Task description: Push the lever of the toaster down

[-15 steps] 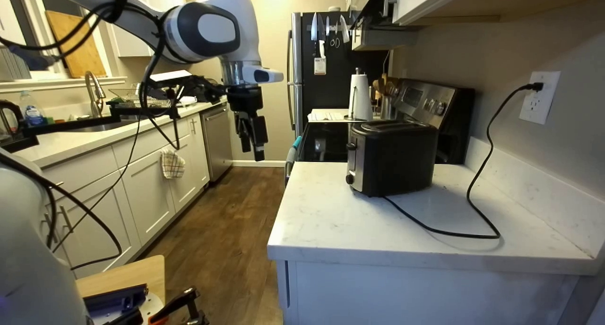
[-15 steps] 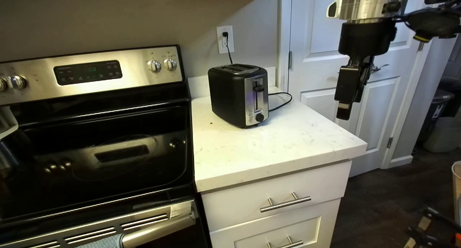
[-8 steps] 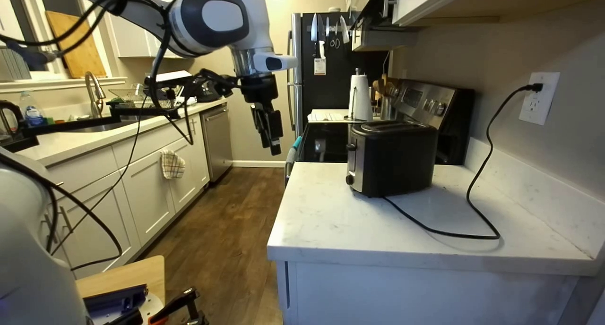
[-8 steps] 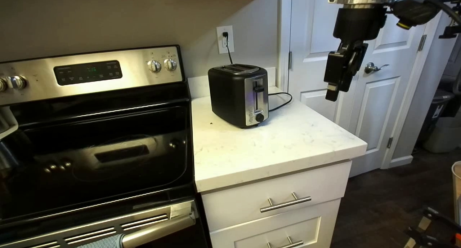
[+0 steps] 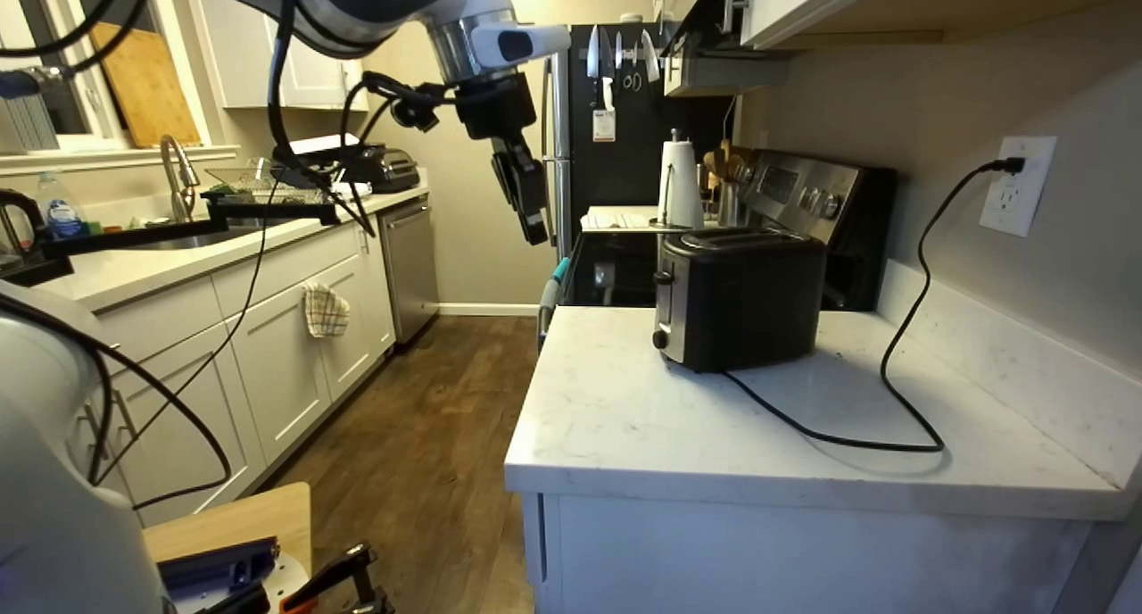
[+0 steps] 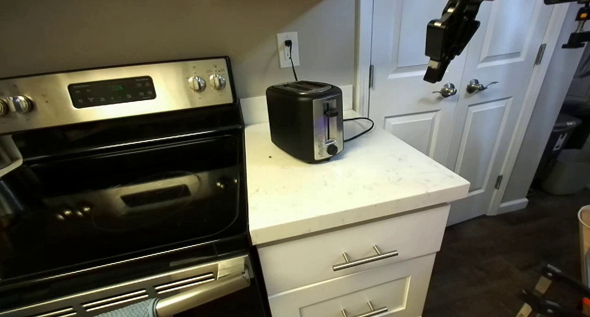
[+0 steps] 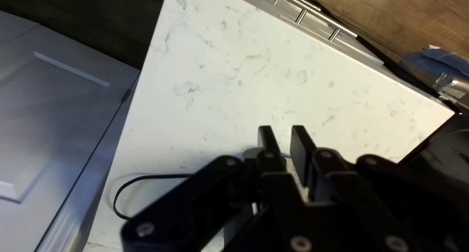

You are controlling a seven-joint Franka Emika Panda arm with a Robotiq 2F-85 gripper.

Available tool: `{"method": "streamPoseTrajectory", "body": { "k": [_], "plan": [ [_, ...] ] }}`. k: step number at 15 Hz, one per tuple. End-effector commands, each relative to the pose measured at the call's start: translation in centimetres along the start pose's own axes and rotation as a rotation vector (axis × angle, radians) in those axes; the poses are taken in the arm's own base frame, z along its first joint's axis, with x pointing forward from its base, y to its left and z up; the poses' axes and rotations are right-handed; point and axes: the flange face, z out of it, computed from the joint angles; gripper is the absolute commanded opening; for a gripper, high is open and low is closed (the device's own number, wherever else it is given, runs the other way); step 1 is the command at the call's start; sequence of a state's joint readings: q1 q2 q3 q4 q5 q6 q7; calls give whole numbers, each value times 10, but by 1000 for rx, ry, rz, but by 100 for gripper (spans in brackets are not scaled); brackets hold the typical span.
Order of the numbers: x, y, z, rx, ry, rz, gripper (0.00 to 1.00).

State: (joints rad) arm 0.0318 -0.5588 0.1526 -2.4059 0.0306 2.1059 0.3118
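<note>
Two black fingers show just below the middle of the wrist view, with a small gap between them, so the gripper is a little bit spread. Most of it is blurry there, along the bottom. In an exterior view it hangs in the upper part, left of the middle, tips leaning to the right, with the brown floor lower down in the frame. In an exterior view it is at the upper right, in front of the white doors. In both exterior views it is well apart from the toaster. The toaster is black and stands upright on the white counter, near the middle of the frame. Its tiny black lever sticks out of the silver end, close to the top of its slot, so it is up. Under the lever is a round black knob. The big stove stands next to the counter. A long black cord comes from low on the toaster, bends on the counter, and goes up to a white outlet at the right of the frame. A roll of paper towels stands behind the toaster, and farther back a dark fridge has knives on its side. In the wrist view the counter fills the middle, and the cord makes a curve at the lower left.
</note>
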Motion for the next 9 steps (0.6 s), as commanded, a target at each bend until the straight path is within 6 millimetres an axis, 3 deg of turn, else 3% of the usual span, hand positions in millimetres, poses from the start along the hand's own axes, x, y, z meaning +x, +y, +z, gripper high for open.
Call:
{"method": "streamPoseTrajectory", "body": {
  "k": [1,9],
  "plan": [
    [13,8,-2,-10,23,28,0],
    [9,6,21,-1,-58,1,0]
  ]
}}
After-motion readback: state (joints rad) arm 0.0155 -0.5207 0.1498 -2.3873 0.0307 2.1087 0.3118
